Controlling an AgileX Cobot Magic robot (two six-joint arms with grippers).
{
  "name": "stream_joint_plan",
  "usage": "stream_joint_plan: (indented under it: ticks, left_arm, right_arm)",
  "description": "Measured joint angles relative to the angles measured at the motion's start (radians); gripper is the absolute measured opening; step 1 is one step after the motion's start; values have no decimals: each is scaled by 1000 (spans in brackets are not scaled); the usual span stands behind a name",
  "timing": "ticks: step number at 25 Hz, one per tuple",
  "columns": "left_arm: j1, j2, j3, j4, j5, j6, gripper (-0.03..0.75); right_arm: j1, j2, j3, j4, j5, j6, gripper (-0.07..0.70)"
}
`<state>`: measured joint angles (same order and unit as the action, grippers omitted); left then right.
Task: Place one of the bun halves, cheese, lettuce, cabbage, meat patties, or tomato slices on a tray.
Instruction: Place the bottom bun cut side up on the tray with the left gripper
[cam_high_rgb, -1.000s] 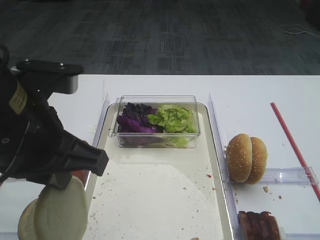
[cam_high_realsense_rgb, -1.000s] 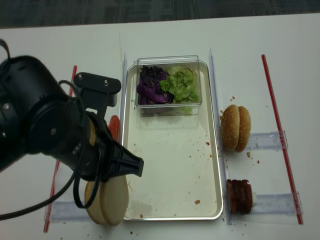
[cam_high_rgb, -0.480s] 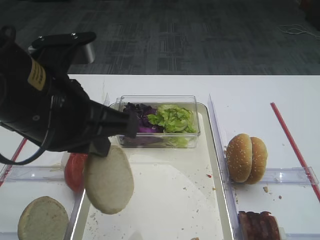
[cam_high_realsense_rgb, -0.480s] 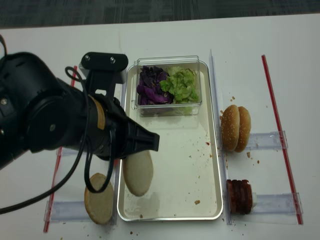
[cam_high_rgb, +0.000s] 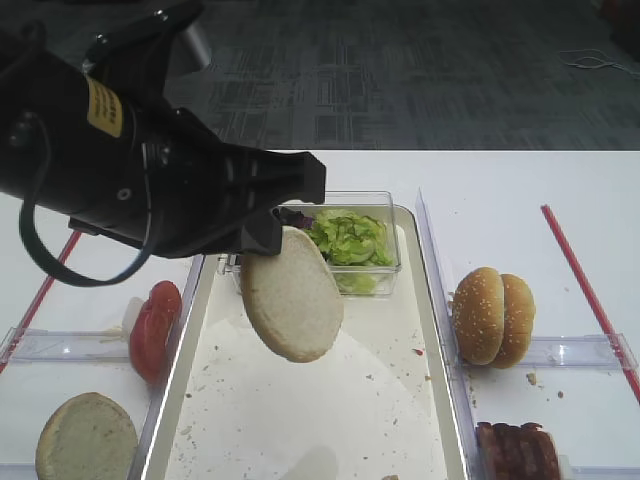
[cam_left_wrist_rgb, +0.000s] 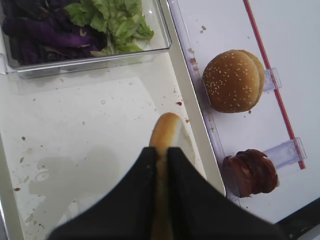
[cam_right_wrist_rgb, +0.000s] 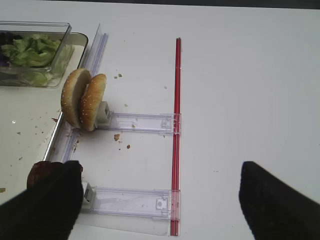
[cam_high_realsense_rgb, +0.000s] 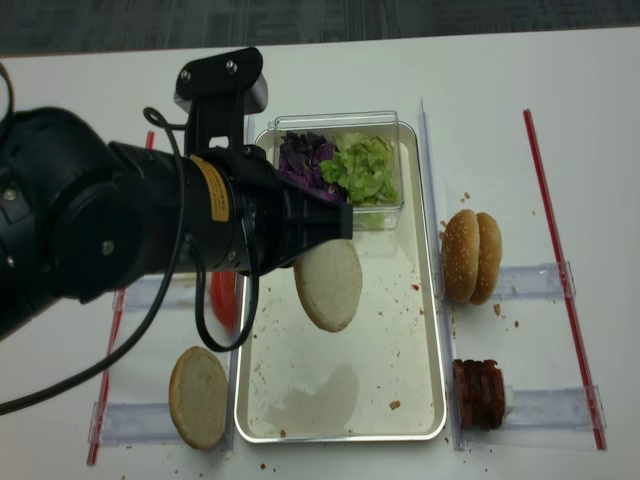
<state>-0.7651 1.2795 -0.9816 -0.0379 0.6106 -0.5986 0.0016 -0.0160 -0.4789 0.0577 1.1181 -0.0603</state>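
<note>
Holding: my left gripper (cam_left_wrist_rgb: 160, 162) is clamped tight on the edge of one of the bun halves (cam_high_realsense_rgb: 328, 284), which hangs pale face outward above the tray (cam_high_realsense_rgb: 343, 432) without touching it.
Bun position: over the tray's middle, just in front of the clear box (cam_high_realsense_rgb: 390, 215); its shadow falls on the tray floor nearer the front edge.
Clear box: sits at the tray's far end, with the cabbage (cam_high_realsense_rgb: 300, 165) on its left side and the lettuce (cam_high_realsense_rgb: 362, 168) on its right, the two touching.
Second bun half (cam_high_realsense_rgb: 199, 396): leans on edge in the left side rack, by the tray's left front corner, greyer face up.
Tomato slices (cam_high_rgb: 152, 328): stand on edge in the left side rack (cam_high_rgb: 60, 345), just beside the tray's left rim.
Sesame buns (cam_high_realsense_rgb: 471, 256): two, on edge, in the right side rack (cam_high_realsense_rgb: 535, 281).
Meat patties (cam_high_realsense_rgb: 479, 393): a row on edge in the nearer right rack, beside the tray's right front corner.
Right gripper (cam_right_wrist_rgb: 160, 205): my dark fingers stand wide apart at the lower corners of the wrist view, nothing between them.
</note>
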Motion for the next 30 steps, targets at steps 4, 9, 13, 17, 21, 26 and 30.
stream_joint_plan:
  ticks: [4,9,13,17,21,26,30]
  left_arm:
    - [0,68,0,-17,-7,0,64]
    - [0,166,0,-47,-50,35,64]
    - [0,247,0,-53,-82,41,64]
    - [9,309,0,-76,-107,52,64]
    - [41,332,0,-151,-125,145,64]
    - [83,334,0,-331,-131,339,64]
    - [117,334,14,-469,-138,480,64]
  right_arm:
    - [0,0,0,0,0,0,660]
    - [0,0,0,0,0,0,660]
    - [0,0,0,0,0,3,660]
    - [0,0,0,0,0,3,660]
    - [0,0,0,0,0,3,660]
    - [0,0,0,0,0,3,660]
    - [0,0,0,0,0,3,660]
